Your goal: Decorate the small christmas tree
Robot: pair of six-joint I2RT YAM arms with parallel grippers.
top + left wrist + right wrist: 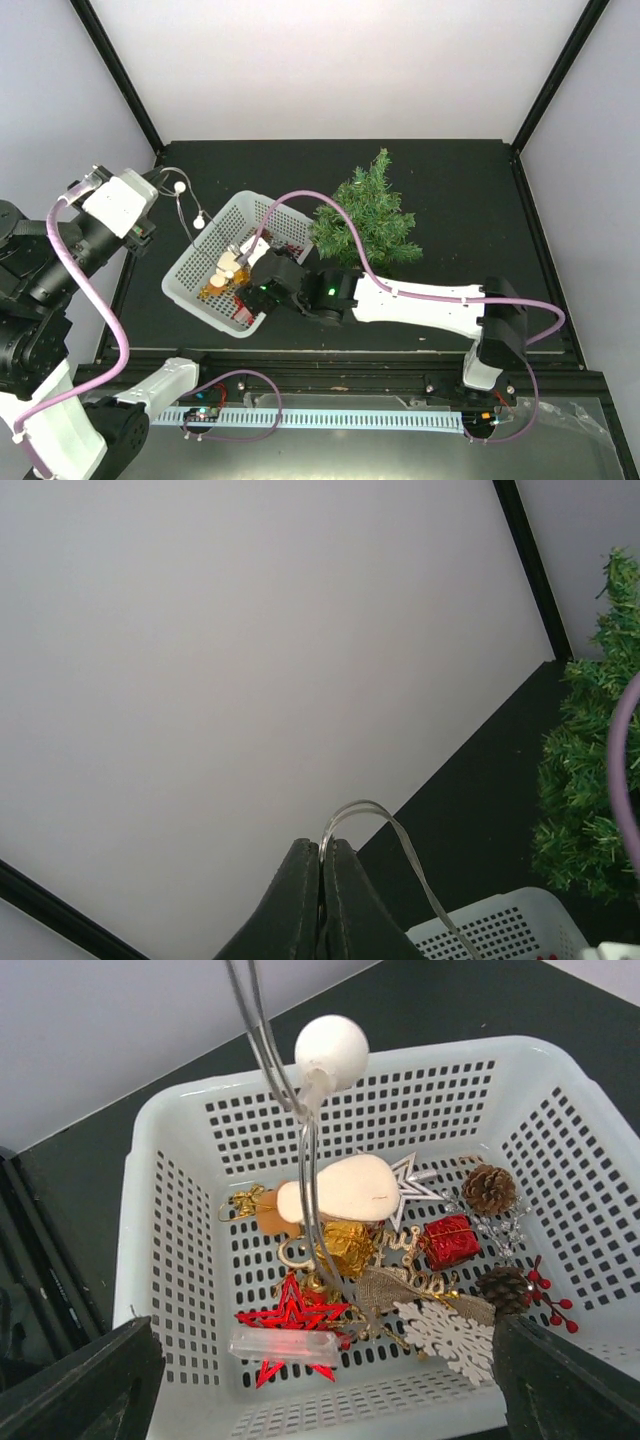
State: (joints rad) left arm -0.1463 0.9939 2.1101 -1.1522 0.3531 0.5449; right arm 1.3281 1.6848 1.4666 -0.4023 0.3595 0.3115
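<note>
Top external view: the black table [480, 200] carries the small christmas tree [365, 215] toward its far edge, about midway across. The tree is just beside a white basket [185, 265] of ornaments [350, 1250], which sits nearer the left edge. The right fingers [245, 272] hover over the basket, spread wide and gripping nothing. The left fingers [322, 900] (raised by the left edge) are pinched closed on a clear wire [357, 803] strung with white balls [330, 1050].
</note>
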